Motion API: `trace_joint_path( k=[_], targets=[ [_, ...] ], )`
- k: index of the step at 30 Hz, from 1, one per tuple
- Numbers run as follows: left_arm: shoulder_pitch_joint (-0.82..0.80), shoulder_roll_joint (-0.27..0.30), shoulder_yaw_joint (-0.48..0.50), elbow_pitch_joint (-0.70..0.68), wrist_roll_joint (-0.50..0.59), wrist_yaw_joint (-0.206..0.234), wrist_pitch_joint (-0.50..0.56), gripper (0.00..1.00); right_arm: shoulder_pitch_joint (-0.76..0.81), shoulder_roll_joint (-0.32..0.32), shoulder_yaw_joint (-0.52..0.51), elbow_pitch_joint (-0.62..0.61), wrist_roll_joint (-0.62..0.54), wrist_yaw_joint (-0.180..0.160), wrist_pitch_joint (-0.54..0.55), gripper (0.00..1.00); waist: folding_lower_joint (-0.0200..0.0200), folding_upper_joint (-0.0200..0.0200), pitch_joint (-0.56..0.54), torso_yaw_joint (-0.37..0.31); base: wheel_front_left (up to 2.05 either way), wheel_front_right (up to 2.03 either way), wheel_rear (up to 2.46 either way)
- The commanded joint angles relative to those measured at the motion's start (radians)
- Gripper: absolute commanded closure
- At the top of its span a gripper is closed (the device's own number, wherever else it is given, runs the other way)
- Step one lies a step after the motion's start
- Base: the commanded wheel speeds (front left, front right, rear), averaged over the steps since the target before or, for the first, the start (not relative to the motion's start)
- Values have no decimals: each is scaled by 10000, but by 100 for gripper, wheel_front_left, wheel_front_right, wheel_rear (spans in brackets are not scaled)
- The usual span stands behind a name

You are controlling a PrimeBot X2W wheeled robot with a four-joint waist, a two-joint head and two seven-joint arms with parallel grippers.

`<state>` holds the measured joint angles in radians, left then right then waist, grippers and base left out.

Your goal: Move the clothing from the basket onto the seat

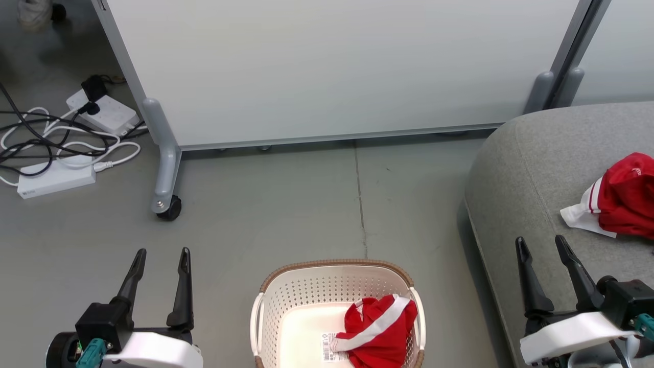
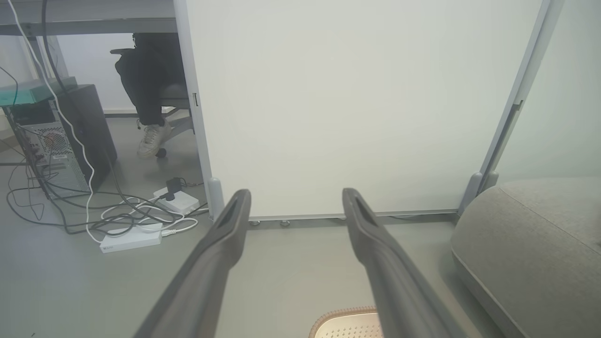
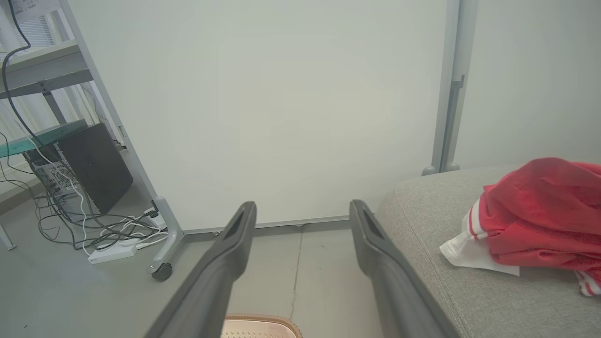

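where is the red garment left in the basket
In the head view, the red garment lies bunched in the right half of the basket, beside its barcode label, bottom centre.

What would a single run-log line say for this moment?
left gripper: open, empty | right gripper: open, empty | basket: red garment inside | sofa: second red garment on it

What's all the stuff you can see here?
basket: one, cream with brown rim, floor, bottom middle
seat: one, grey, right
clothing in the basket: one heap, red with white band, basket's right side
clothing on the seat: one heap, red with white trim, far right
partition: one, white, behind the basket
power strips: two, white, floor at left
computer tower: one, black, far left
person's shoe: one, pale, behind the partition
left gripper: one, dark, open, lower left
right gripper: one, dark, open, lower right
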<state>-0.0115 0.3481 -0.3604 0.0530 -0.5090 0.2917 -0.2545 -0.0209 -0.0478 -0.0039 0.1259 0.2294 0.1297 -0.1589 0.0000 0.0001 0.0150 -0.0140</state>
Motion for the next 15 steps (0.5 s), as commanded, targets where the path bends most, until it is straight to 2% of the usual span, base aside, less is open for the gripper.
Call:
trace_joint_path(
  k=[1,15],
  targets=[
    [87,62,-4,38,31,31,-14,0,135,-46,-39,-87,-28,20,63,0,0,-1,-97,-31,0,0,0],
    [294,177,-162,325,-48,18,113,0,754,-45,-121,-872,-42,20,549,0,0,-1,-400,-55,0,0,0]
  ],
)
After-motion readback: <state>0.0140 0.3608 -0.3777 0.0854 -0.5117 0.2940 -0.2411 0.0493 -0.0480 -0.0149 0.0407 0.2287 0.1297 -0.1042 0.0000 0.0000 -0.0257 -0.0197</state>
